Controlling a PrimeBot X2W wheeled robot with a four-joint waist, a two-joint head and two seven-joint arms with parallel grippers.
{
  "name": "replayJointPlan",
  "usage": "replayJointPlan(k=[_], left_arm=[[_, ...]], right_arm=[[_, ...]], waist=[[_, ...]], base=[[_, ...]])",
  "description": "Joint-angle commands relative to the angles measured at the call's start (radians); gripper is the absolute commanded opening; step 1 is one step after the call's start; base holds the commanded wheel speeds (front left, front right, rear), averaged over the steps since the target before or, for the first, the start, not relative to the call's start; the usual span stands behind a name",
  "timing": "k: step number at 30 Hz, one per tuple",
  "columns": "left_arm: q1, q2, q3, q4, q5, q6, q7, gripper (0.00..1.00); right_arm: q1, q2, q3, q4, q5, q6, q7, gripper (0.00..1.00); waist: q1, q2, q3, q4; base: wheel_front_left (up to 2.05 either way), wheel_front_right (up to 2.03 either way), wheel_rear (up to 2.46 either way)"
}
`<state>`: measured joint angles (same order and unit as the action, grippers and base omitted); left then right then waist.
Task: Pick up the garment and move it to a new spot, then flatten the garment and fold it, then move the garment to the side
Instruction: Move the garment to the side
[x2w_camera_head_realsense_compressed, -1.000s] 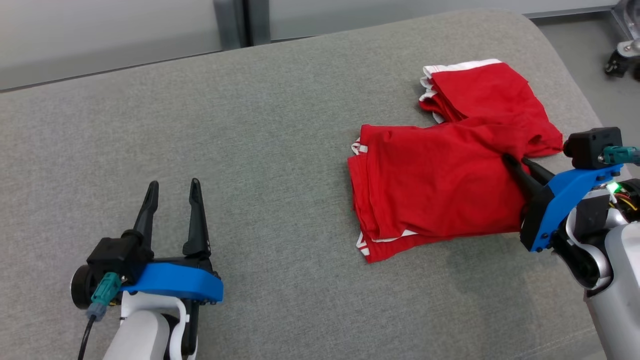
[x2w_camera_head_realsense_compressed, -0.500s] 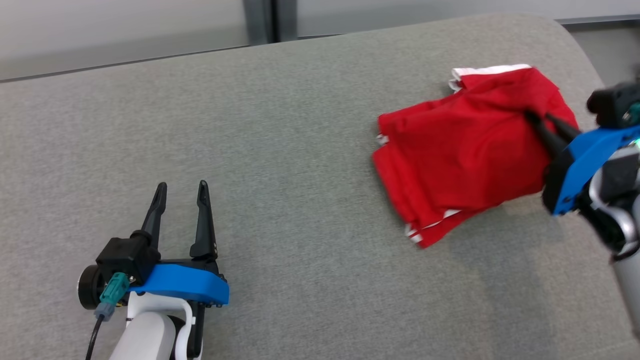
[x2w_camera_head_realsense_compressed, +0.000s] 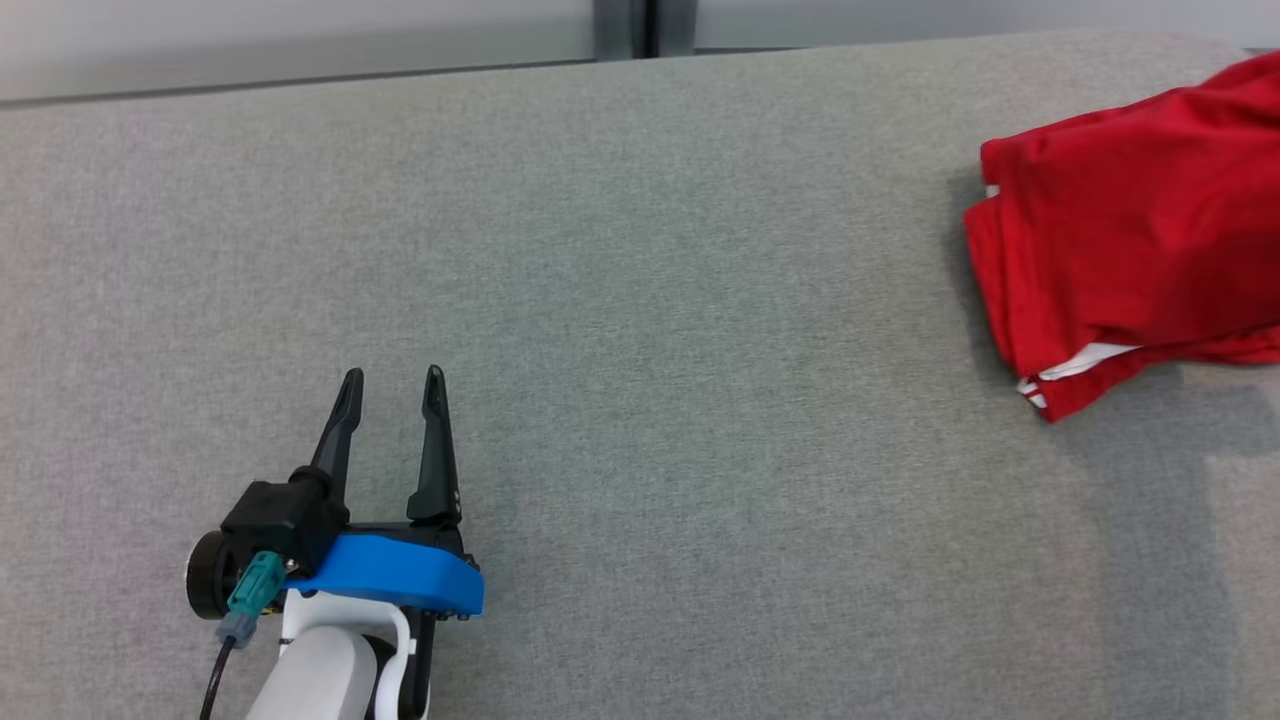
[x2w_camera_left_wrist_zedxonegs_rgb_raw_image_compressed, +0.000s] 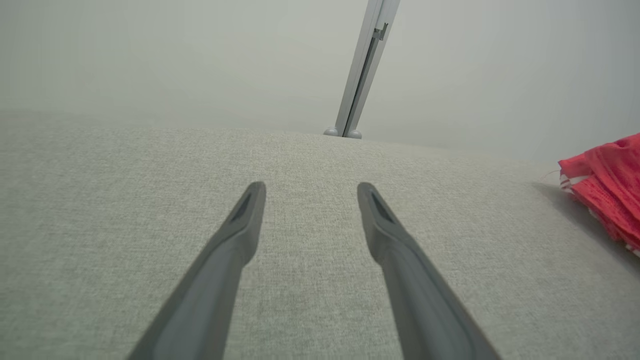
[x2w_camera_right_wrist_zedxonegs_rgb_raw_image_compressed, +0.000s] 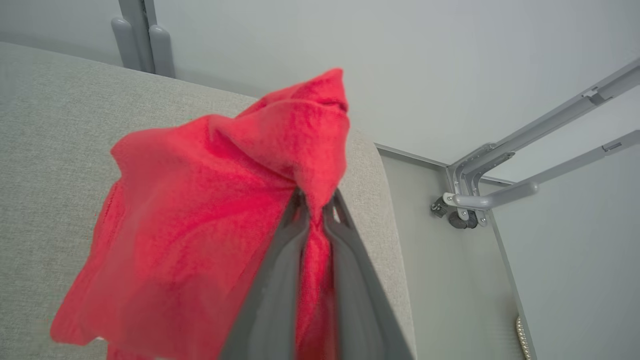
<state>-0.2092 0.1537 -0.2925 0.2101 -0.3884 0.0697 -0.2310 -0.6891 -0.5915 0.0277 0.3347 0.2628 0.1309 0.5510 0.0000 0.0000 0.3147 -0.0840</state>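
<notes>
A red garment (x2w_camera_head_realsense_compressed: 1130, 240) with white trim is seen at the right end of the grey cushion (x2w_camera_head_realsense_compressed: 700, 300), cut off by the edge of the head view. It is gathered in loose folded layers, and a shadow is cast on the cushion beside and below it. Whether its lower edge is touching the cushion cannot be told.

In the right wrist view, the right gripper (x2w_camera_right_wrist_zedxonegs_rgb_raw_image_compressed: 317, 197) is clamped on the garment: a bunch of red fabric is pinched between the two nearly closed fingers and rises above their tips, while the rest is spread out to the left, over the cushion's rounded end. Past that end, a grey metal frame (x2w_camera_right_wrist_zedxonegs_rgb_raw_image_compressed: 500, 180) is visible against the pale wall.

The left gripper (x2w_camera_head_realsense_compressed: 392, 374) is held over the near left part of the cushion, well apart from the garment. Its fingers are spread wide and nothing is held between them. Behind the cushion's far edge, a grey upright post (x2w_camera_left_wrist_zedxonegs_rgb_raw_image_compressed: 365, 65) is seen.
</notes>
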Motion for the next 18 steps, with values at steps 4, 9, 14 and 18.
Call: replayJointPlan(k=[4,9,14,18], left_arm=[[-0.027,0.003,-0.003,-0.002,0.007,-0.004,-0.007,1.00],[-0.043,0.008,-0.018,-0.008,0.015,-0.004,0.002,1.00],[-0.056,0.011,-0.030,-0.014,0.021,-0.004,0.011,1.00],[-0.062,0.015,-0.033,-0.014,0.022,-0.001,0.015,1.00]], right_arm=[[-0.024,-0.028,-0.034,0.057,-0.046,0.000,-0.021,0.00],[-0.047,-0.023,-0.076,0.140,-0.138,0.000,-0.070,0.03],[-0.082,-0.018,-0.098,0.208,-0.262,0.000,-0.149,1.00],[-0.110,0.028,-0.123,0.251,-0.315,0.000,-0.211,1.00]], waist=[[0.0000,0.0000,0.032,0.019],[0.0000,0.0000,0.069,0.029],[0.0000,0.0000,0.095,0.032],[0.0000,0.0000,0.095,0.027]], base=[[0.00,0.00,0.00],[0.00,0.00,0.00],[0.00,0.00,0.00],[0.00,0.00,0.00]])
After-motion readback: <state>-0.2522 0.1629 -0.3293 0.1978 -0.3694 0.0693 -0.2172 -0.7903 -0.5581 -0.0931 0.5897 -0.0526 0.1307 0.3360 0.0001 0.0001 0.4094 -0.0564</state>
